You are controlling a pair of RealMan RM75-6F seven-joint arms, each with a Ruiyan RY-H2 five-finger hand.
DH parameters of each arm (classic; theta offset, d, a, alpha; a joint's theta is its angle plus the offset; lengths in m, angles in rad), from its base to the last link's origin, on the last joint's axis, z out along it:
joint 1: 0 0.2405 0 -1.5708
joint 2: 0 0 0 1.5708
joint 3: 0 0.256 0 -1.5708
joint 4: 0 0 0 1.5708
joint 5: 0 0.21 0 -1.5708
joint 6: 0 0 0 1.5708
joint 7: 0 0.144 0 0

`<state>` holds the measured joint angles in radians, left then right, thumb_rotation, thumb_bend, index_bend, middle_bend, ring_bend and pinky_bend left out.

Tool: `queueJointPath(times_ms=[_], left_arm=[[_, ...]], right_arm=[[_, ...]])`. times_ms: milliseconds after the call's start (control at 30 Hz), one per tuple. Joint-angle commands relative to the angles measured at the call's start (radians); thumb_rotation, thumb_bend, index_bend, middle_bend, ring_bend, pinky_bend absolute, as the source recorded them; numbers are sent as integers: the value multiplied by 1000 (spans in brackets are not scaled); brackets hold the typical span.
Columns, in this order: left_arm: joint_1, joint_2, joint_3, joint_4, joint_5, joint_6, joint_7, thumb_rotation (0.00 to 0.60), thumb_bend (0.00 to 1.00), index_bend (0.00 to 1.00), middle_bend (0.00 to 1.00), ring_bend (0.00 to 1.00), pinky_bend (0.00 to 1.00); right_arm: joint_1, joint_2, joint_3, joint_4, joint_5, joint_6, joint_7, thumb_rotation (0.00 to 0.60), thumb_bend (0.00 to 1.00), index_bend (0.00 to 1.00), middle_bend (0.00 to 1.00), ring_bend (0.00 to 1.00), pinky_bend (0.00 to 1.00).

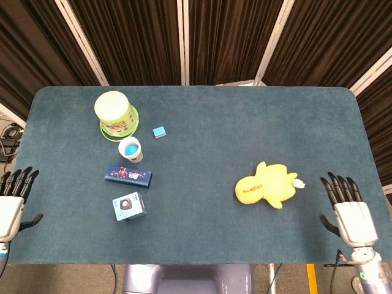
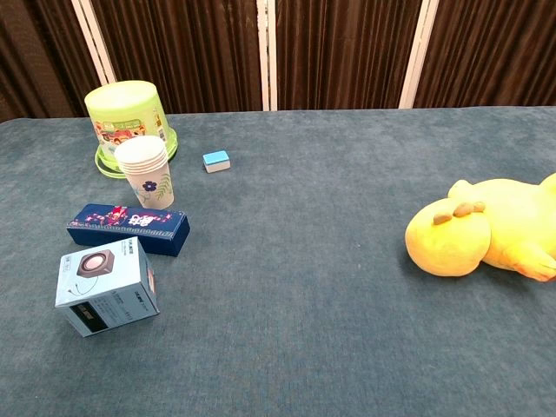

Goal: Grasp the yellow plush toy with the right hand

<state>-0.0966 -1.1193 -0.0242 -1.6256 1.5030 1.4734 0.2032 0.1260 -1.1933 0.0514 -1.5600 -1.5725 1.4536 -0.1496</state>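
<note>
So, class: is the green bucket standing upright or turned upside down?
Upside down. The green bucket rests on its wider rim, closed base facing up, beside the paper cups.

A bright yellow plush toy (image 1: 267,185) lies on a dark teal felt worktop (image 1: 208,128), alongside a lime-green plastic bucket (image 1: 115,114), a flower-printed white paper cup (image 2: 146,171) and a navy patterned box (image 1: 128,176).
</note>
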Motion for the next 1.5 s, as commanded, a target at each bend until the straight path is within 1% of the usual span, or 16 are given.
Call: queueJointPath(times_ms=[33, 67, 133, 233, 400, 433, 567, 833, 1200, 1333, 1500], left_arm=[[0, -3, -1, 2, 0, 2, 0, 600, 84, 0, 0, 0, 0], [-1, -3, -2, 3, -1, 1, -1, 600, 84, 0, 0, 0, 0], [-2, -3, -2, 4, -6, -4, -3, 600, 84, 0, 0, 0, 0], [-3, -4, -5, 6, -9, -5, -11, 600, 84, 0, 0, 0, 0], [-5, -4, -7, 9, -14, -9, -20, 600, 84, 0, 0, 0, 0], [-6, -4, -8, 10, -19, -14, -23, 600, 84, 0, 0, 0, 0], [-9, -6, -8, 11, -22, -21, -22, 600, 84, 0, 0, 0, 0], [-13, -12, -6, 13, -26, -30, -11, 600, 84, 0, 0, 0, 0], [-14, -13, -4, 13, -30, -34, -5, 600, 83, 0, 0, 0, 0], [-17, -17, -3, 15, -33, -41, 3, 600, 83, 0, 0, 0, 0], [-19, -22, -1, 15, -33, -46, 15, 600, 84, 0, 0, 0, 0]], right_arm=[[62, -86, 31, 51, -2, -50, -61, 600, 948, 0, 0, 0, 0], [73, -105, 36, 61, -6, -55, -68, 600, 981, 0, 0, 0, 0], [99, -148, 47, 80, -11, -69, -79, 600, 1000, 0, 0, 0, 0], [133, -203, 57, 115, -20, -86, -99, 600, 1000, 0, 0, 0, 0], [165, -255, 57, 162, -28, -111, -122, 600, 1000, 0, 0, 0, 0], [179, -279, 55, 178, -27, -129, -127, 600, 1000, 0, 0, 0, 0], [198, -325, 57, 222, -9, -152, -134, 600, 1000, 0, 0, 0, 0], [211, -383, 56, 290, 16, -161, -108, 600, 1000, 0, 0, 0, 0], [231, -448, 41, 362, 30, -185, -112, 600, 1000, 0, 0, 0, 0], [241, -461, 28, 389, 23, -195, -118, 600, 1000, 0, 0, 0, 0], [255, -489, 13, 448, 23, -223, -115, 600, 1000, 0, 0, 0, 0]])
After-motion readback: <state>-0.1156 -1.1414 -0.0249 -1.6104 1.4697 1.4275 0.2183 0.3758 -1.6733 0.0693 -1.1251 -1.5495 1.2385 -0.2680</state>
